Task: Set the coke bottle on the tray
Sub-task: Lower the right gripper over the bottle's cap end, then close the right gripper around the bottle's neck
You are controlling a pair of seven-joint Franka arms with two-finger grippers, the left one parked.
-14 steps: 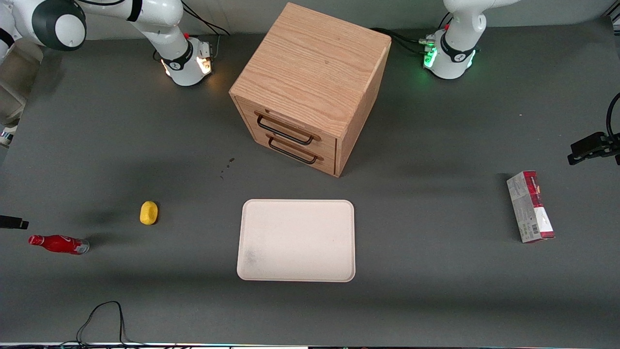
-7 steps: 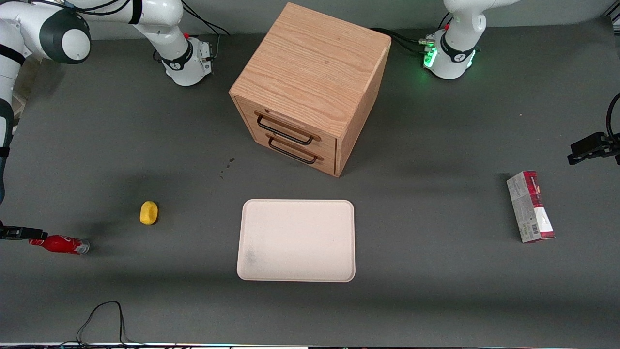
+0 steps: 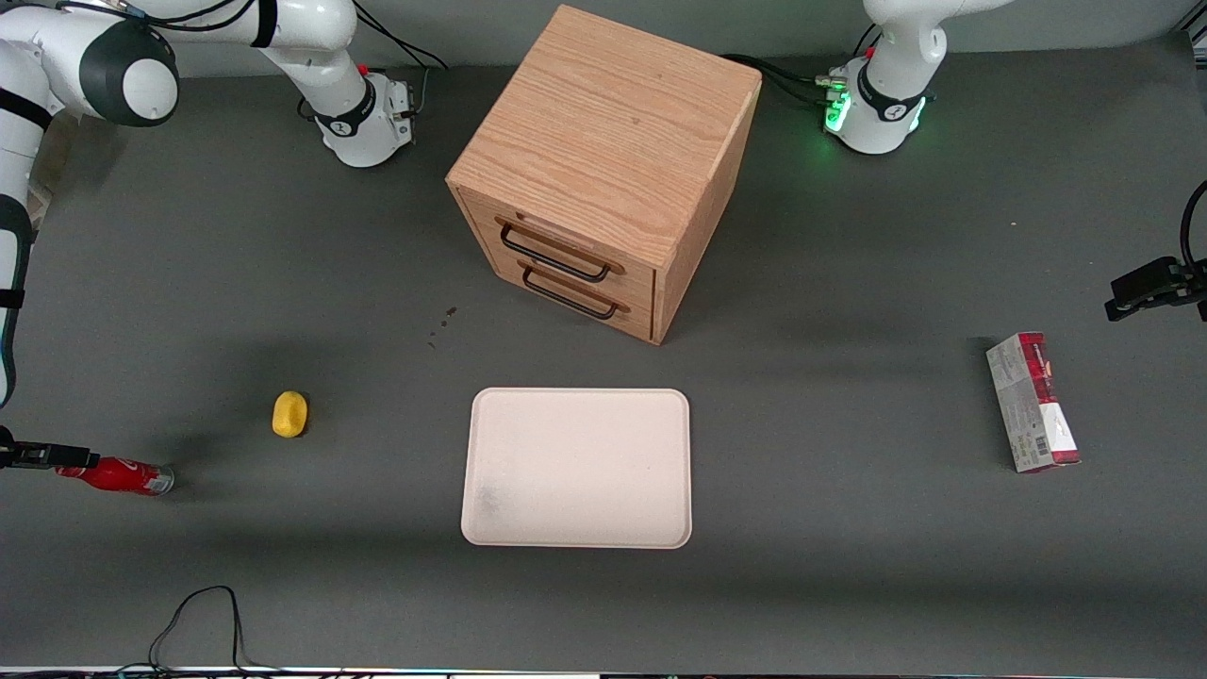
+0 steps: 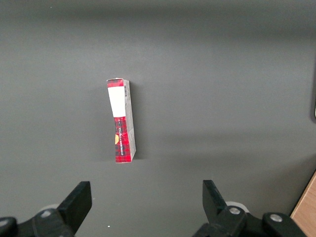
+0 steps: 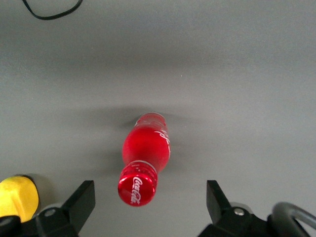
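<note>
The coke bottle (image 3: 121,475) stands upright on the grey table toward the working arm's end, its red cap pointing up. The right gripper (image 3: 58,458) is at that cap, and one dark finger covers the cap in the front view. In the right wrist view the gripper (image 5: 149,205) is open. The bottle (image 5: 146,148) has its cap between the two fingertips (image 5: 83,196) and touches neither. The cream-white tray (image 3: 577,443) lies flat mid-table, nearer the front camera than the cabinet, with nothing on it.
A yellow oval lump (image 3: 289,414) lies between bottle and tray, and shows beside one finger in the right wrist view (image 5: 18,198). A wooden drawer cabinet (image 3: 603,160) stands mid-table. A red-and-grey carton (image 3: 1033,403) lies toward the parked arm's end. A black cable (image 3: 200,618) loops at the front edge.
The right gripper has moved in from the table's end toward the bottle's cap, and its finger now overlaps the cap in the front view. The bottle has not moved.
</note>
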